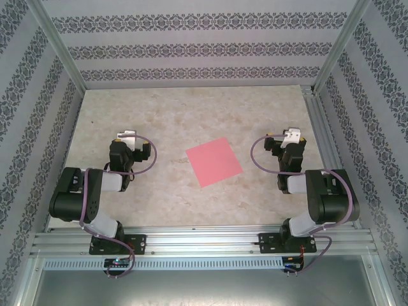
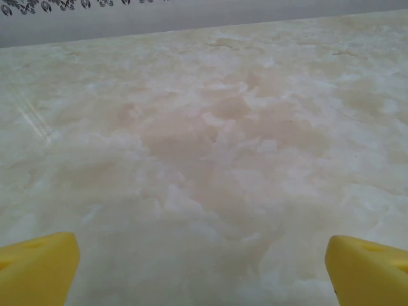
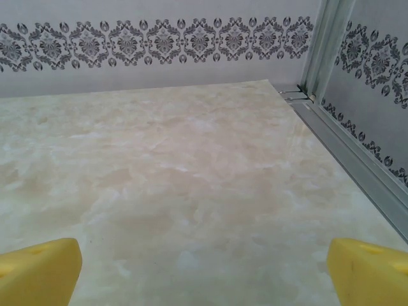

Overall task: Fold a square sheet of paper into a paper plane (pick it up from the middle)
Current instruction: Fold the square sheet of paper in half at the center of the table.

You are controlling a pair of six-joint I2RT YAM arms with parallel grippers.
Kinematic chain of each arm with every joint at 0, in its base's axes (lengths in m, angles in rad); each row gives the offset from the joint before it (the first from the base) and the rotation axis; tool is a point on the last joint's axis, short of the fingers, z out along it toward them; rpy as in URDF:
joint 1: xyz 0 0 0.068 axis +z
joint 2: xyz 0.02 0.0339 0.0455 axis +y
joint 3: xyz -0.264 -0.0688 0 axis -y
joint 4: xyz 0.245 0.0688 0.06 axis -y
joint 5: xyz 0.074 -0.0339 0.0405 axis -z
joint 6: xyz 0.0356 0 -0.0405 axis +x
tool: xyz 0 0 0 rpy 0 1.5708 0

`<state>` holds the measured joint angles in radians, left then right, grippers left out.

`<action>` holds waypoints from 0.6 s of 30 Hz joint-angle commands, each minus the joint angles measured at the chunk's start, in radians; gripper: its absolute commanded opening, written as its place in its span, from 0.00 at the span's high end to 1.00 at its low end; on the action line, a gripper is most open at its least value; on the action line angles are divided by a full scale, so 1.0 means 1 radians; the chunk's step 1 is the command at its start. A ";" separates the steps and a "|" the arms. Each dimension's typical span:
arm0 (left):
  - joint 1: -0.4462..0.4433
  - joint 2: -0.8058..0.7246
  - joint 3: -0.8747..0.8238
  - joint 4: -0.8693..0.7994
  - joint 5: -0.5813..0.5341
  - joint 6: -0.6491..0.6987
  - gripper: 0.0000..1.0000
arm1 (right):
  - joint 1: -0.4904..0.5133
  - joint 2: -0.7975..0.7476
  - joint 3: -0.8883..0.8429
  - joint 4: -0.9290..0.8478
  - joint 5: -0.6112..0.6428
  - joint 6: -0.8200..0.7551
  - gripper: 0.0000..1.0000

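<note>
The sheet lies flat and unfolded at the middle of the top view, pink-red on the pale marbled table, turned a little so its edges run askew to the table's. It sits between the two grippers. Left of it in the frame is the left gripper, well apart from the sheet. Its wrist view puts the yellow fingers in the bottom corners, spread wide, with bare table between them. Over on the right of the frame is the right gripper, again well apart from the sheet, and its fingers are spread just as wide over bare table. Ahead of them the table runs up to a patterned wall and a metal post at the upper right
</note>
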<state>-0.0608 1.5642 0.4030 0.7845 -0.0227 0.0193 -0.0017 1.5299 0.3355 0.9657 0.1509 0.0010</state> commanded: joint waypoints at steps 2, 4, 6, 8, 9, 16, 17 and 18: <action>0.009 -0.004 0.015 0.041 0.018 0.011 0.00 | -0.001 0.007 0.000 0.031 -0.045 0.002 0.02; 0.009 -0.004 0.015 0.041 0.018 0.012 0.00 | -0.001 0.007 0.001 0.030 -0.045 0.002 0.02; 0.009 -0.004 0.015 0.040 0.018 0.011 0.00 | -0.002 0.006 0.001 0.030 -0.048 0.003 0.02; 0.009 -0.004 0.015 0.041 0.019 0.010 0.00 | -0.008 0.008 0.016 0.021 -0.046 0.013 0.02; 0.009 -0.003 0.016 0.041 0.019 0.010 0.00 | -0.019 0.008 0.029 0.021 -0.065 0.020 0.02; 0.009 -0.028 0.017 0.019 0.011 0.006 0.00 | -0.014 -0.001 0.025 0.025 -0.097 0.005 0.02; 0.009 -0.055 0.025 -0.017 0.004 0.003 0.00 | -0.003 -0.017 0.032 -0.006 -0.080 -0.002 0.02; 0.009 -0.090 0.035 -0.065 -0.012 -0.008 0.00 | -0.001 -0.030 0.037 -0.025 -0.069 -0.005 0.02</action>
<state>-0.0608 1.5497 0.4046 0.7650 -0.0238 0.0189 -0.0128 1.5288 0.3458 0.9562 0.1001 0.0044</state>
